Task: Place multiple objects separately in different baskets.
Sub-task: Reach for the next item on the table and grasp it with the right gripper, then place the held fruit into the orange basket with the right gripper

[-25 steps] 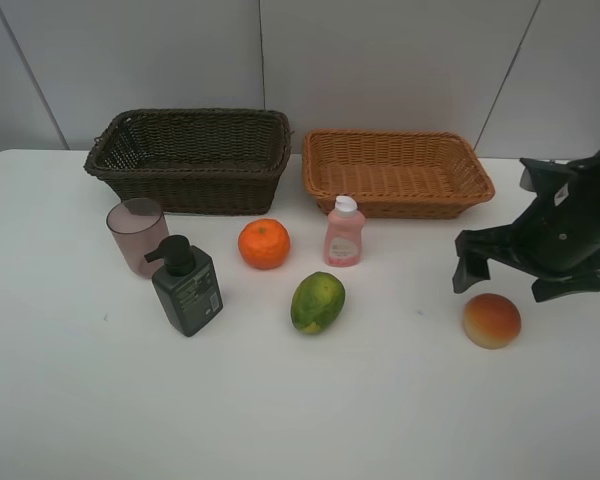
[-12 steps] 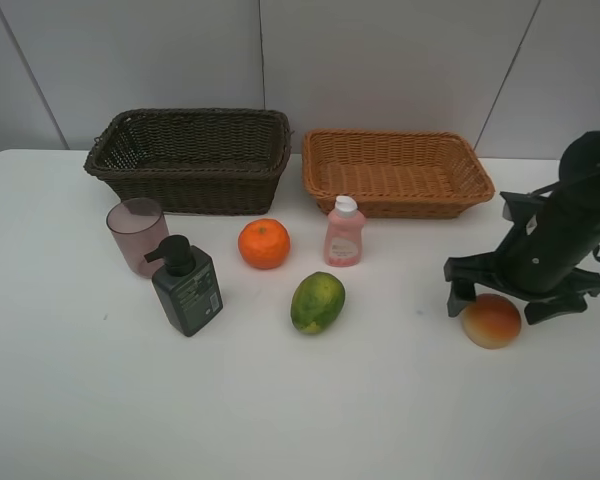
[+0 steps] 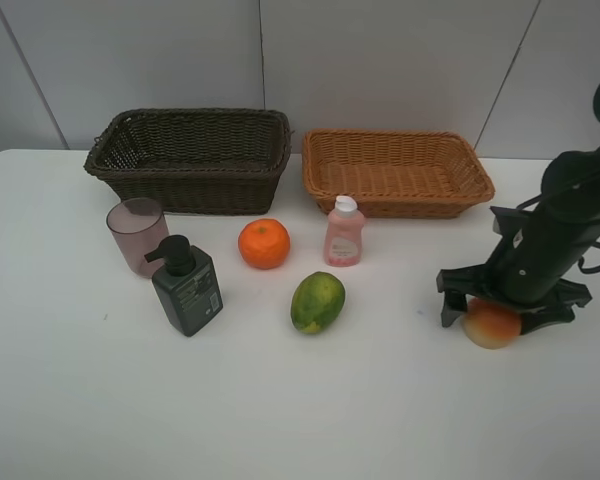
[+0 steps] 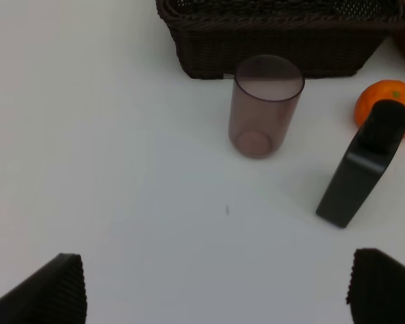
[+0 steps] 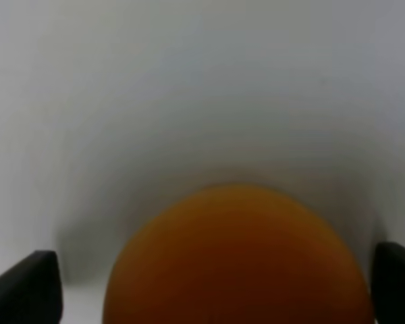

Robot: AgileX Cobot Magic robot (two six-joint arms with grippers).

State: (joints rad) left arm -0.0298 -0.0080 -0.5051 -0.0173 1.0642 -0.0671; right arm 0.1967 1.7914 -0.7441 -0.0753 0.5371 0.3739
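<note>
Where it hovered before, right tool (image 3: 502, 308) now straddles peach (image 3: 490, 329)

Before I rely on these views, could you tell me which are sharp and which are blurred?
Right wrist view: the peach is very close and blurred. Left wrist view: the cup is sharp and evenly lit. Exterior high view: crisp, soft shadows beside the pump bottle, no glare.

we see a dark brown basket (image 3: 190, 187), a light orange-brown basket (image 3: 410, 207), an orange (image 3: 264, 243), green mango (image 3: 317, 302), red-yellow peach (image 3: 491, 327), pink white-capped bottle (image 3: 344, 235), translucent mauve cup (image 3: 137, 236), dark green pump bottle (image 3: 187, 290) and white tabletop (image 3: 380, 410).
</note>
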